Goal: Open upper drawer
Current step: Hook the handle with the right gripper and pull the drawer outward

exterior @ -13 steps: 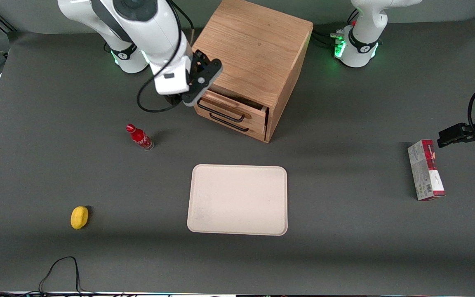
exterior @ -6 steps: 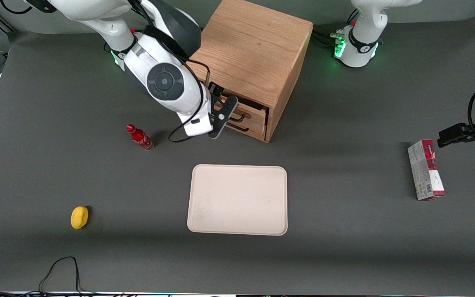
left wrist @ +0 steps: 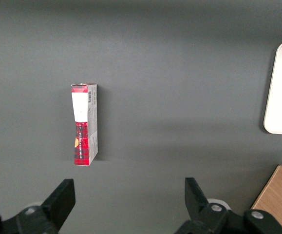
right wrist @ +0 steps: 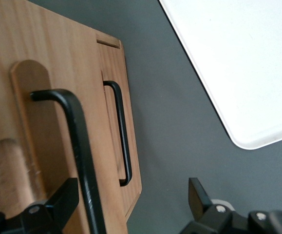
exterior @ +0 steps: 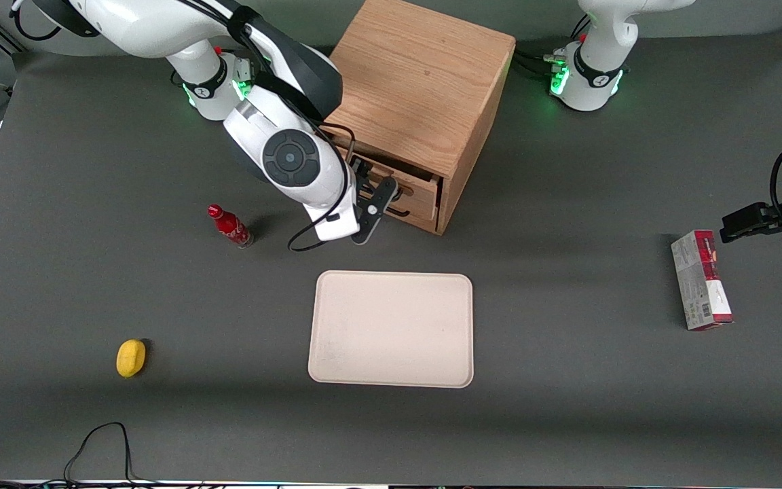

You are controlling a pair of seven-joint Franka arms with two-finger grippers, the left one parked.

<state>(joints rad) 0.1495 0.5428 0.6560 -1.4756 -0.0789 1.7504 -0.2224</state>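
The wooden cabinet [exterior: 418, 75] stands at the back of the table. Its upper drawer [exterior: 423, 192] sits slightly pulled out, with a dark gap above its front. My right gripper [exterior: 379, 195] is open, right in front of the two drawers at handle height. In the right wrist view the upper drawer's black handle [right wrist: 80, 151] runs between the open fingers [right wrist: 65, 197], close to one of them, and the gripper [right wrist: 131, 195] holds nothing. The lower drawer's thinner black handle [right wrist: 122, 131] shows beside it. In the front view the arm hides the left part of both drawer fronts.
A beige tray [exterior: 391, 329] lies nearer the front camera than the cabinet, also in the right wrist view [right wrist: 238, 63]. A red bottle [exterior: 230, 226] stands beside my arm. A yellow object [exterior: 131, 357] lies toward the working arm's end, a red-and-white box [exterior: 701, 280] toward the parked arm's.
My right arm has swung down from above the cabinet's corner to the front of the drawers, bringing the gripper to handle height. The drawers have not visibly moved.
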